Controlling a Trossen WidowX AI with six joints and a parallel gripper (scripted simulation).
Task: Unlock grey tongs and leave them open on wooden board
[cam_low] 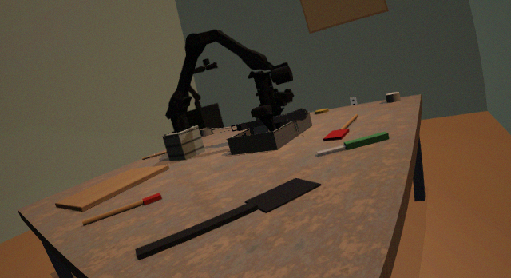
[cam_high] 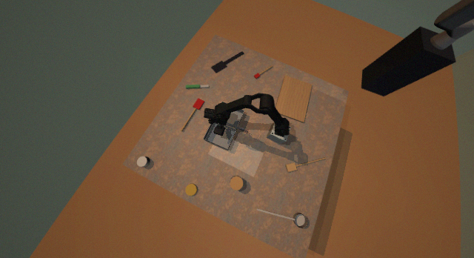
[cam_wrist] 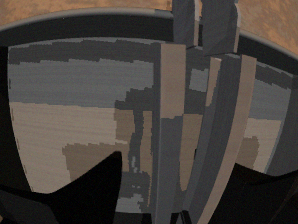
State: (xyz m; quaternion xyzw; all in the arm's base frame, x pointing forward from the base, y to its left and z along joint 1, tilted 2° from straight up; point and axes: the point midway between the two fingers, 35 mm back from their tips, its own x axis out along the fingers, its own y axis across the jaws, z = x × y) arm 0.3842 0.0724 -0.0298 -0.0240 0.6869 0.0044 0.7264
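Note:
The grey tongs lie across the roasting tin. Their two arms run close together, side by side, in the wrist view; one end sticks out past the tin's rim. My gripper points down into the tin, fingers partly open on either side of the tongs. The right finger is close to the right arm, and a gap shows between the left finger and the left arm. The lock is not clear to see. The wooden board lies flat beyond the robot's base, with nothing on it.
A black spatula, a red brush, a red-headed spatula and a green-handled tool lie around. A pale sheet and an orange round lie past the tin.

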